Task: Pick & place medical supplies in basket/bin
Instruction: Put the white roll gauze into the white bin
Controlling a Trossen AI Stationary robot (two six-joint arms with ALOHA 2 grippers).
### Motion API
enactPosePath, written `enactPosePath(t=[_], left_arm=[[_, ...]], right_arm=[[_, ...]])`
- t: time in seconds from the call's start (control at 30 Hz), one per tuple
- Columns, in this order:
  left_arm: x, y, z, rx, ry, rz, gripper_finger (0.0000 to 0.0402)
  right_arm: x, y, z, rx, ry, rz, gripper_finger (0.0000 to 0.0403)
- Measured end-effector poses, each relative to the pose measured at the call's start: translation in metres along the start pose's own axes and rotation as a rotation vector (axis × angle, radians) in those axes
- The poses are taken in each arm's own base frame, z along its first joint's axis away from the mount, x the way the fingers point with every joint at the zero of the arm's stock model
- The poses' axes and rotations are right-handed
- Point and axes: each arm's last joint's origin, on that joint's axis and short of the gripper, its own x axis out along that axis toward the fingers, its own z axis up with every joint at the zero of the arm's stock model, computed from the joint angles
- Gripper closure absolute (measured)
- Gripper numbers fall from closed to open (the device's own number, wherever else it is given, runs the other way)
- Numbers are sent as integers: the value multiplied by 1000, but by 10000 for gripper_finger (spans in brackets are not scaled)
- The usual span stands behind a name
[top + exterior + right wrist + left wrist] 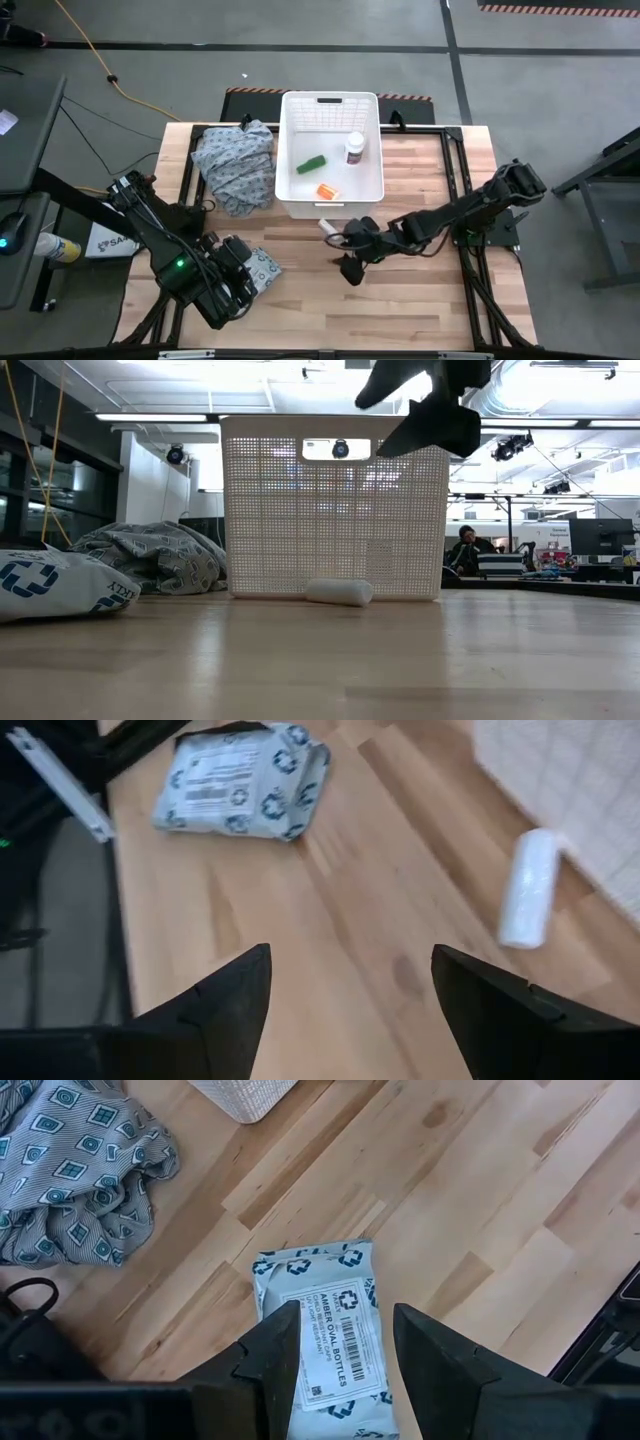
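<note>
The white perforated bin (330, 125) stands at the table's far middle. It holds the white pill bottle (354, 148), the green stick-shaped box (311, 164) and the orange piece (327, 191). The white tube (327, 227) (338, 592) (527, 888) lies on the table against the bin's near wall. The pale soft packet (265, 268) (335, 1320) (240, 780) lies flat near the table's left near part. My left gripper (245, 270) (340, 1355) hovers open over the packet. My right gripper (347, 255) (350, 990) (430, 400) is open and raised above the table, just near of the tube.
A grey-blue patterned cloth (237, 160) (155, 560) (70, 1170) lies crumpled left of the bin. Bare wood spreads over the table's near half and right side. A person sits far off in the room behind (465, 545).
</note>
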Motion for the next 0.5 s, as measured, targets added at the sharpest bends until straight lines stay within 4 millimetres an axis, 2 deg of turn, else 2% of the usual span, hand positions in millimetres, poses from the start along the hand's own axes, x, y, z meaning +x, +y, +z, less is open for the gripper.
enactPosePath(t=[0.1,0.5], left_arm=[[0,0,0,14,0,0,206],[0,0,0,49,-1,-1,206]], right_arm=[[3,2,-7,-31,-19,-50,137],[36,12,-47,-160,-40,-166,137]])
